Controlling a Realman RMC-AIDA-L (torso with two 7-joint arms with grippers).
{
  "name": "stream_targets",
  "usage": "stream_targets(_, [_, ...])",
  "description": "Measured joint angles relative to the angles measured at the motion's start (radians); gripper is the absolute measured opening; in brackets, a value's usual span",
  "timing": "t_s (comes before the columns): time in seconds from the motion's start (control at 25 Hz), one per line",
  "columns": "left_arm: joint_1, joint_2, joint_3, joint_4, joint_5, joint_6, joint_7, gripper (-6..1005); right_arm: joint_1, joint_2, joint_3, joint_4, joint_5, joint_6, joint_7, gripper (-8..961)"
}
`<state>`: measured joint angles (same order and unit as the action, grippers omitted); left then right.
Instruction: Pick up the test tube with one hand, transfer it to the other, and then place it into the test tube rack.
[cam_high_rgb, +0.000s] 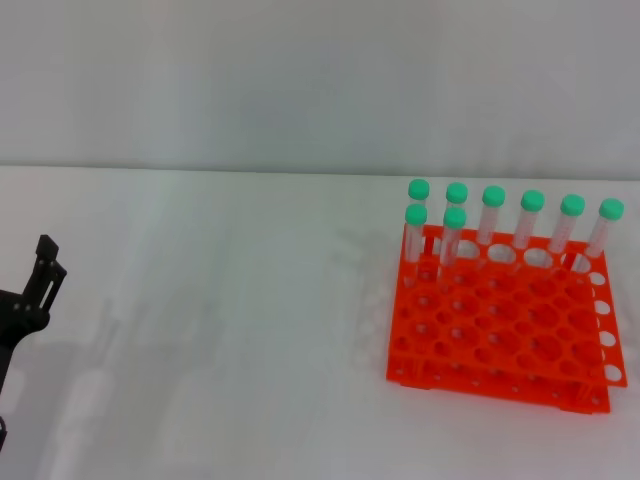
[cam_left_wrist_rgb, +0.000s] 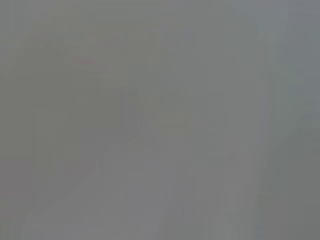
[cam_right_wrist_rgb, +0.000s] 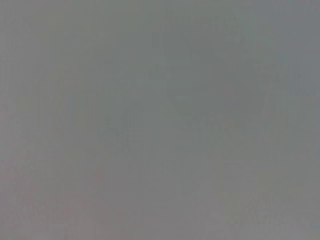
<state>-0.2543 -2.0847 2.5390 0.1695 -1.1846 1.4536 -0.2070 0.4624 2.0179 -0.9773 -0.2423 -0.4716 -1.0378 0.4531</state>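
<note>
The orange test tube rack (cam_high_rgb: 520, 350) stands on the white table at the right in the head view. Several clear tubes with green caps (cam_high_rgb: 493, 213) stand upright in its far rows; two of them (cam_high_rgb: 452, 235) are one row nearer, at the rack's left end. No loose test tube shows on the table. My left gripper (cam_high_rgb: 42, 268) is black and sits at the far left edge of the head view, well away from the rack, with nothing seen in it. My right gripper is out of view. Both wrist views show only flat grey.
The white table (cam_high_rgb: 230, 340) stretches between my left gripper and the rack. A pale wall (cam_high_rgb: 300, 80) rises behind the table's far edge.
</note>
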Motion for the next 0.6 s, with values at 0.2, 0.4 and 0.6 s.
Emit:
stream_targets(0.2, [-0.018, 0.0, -0.026, 0.001, -0.001, -0.04, -0.001, 835, 0.004, 0.003, 0.001, 0.03, 0.006, 0.006, -0.011, 845])
stream_targets(0.4, [-0.037, 0.0, -0.035, 0.004, -0.001, -0.057, -0.048, 835, 0.005, 0.003, 0.001, 0.05, 0.007, 0.007, -0.012, 844])
stream_targets(0.6, [-0.057, 0.0, -0.035, -0.002, -0.001, -0.069, -0.053, 834, 0.005, 0.004, 0.002, 0.059, 0.007, 0.007, -0.013, 843])
